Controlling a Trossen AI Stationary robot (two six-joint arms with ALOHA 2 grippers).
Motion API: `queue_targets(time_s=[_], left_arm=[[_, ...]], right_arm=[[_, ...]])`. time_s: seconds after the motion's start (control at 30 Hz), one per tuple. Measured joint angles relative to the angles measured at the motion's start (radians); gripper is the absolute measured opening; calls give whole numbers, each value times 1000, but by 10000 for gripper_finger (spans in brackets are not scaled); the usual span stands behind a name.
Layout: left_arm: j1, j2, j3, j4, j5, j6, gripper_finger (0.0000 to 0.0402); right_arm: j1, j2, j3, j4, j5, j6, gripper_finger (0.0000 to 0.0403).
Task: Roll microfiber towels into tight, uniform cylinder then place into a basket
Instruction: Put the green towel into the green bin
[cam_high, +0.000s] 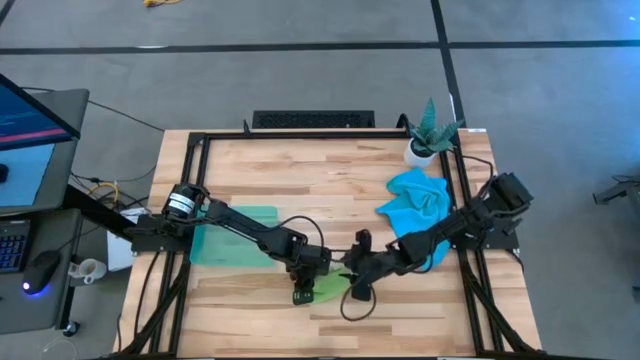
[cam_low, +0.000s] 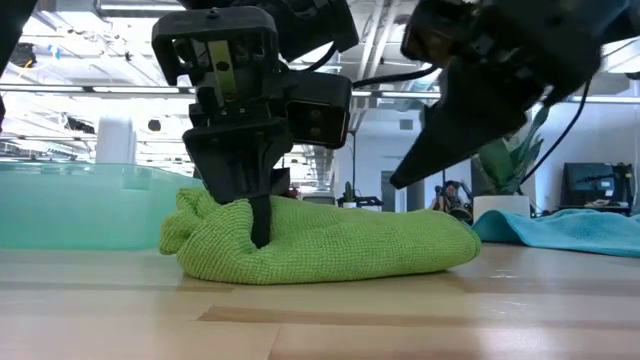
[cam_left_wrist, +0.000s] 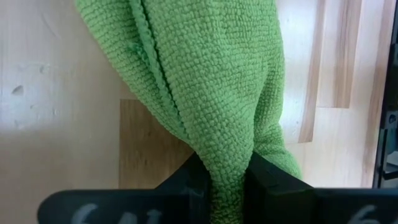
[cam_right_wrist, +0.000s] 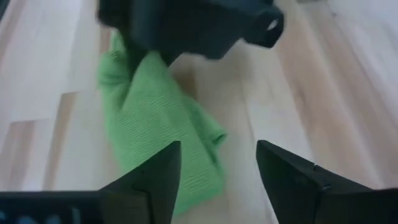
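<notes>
The lime green microfiber towel (cam_low: 330, 245) lies bunched into a loose, long roll on the table near its front edge, also seen in the high view (cam_high: 328, 286). My left gripper (cam_low: 258, 225) is shut on it near its left end. My right gripper (cam_right_wrist: 217, 155) hovers open just above the towel's right end (cam_low: 455, 240), touching nothing. The bright blue towel (cam_high: 418, 205) lies crumpled at the right rear. The teal basket (cam_high: 240, 220) stands on the table at the left, under my left arm. My left gripper pinches a bunched fold of the green towel (cam_left_wrist: 227, 177) between its two fingers (cam_left_wrist: 186, 183), near the towel's left end. The fingers come from above, slanting steeply down. The towel rests on the table along its whole length and is slack.
A potted plant (cam_high: 430, 135) stands at the far right corner. A black frame rail (cam_high: 300, 137) runs round the table's edges. Bare wood (cam_high: 300, 180) lies in the middle and far part of the table.
</notes>
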Motion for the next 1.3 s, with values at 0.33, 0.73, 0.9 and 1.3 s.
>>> queue_targets(time_s=[0.33,0.73,0.9,1.3], left_arm=[[0,0,0,-1,-4,8,32],[0,0,0,2,-11,5,32],[1,0,0,2,-15,4,32],[15,-29,-4,-2,-60,-32,32]], right_arm=[[-18,93,5,146,-83,-76,235],[-73,202,10,165,-268,-38,221],[-74,209,11,156,-305,-17,147],[-65,180,8,152,-356,-14,27]])
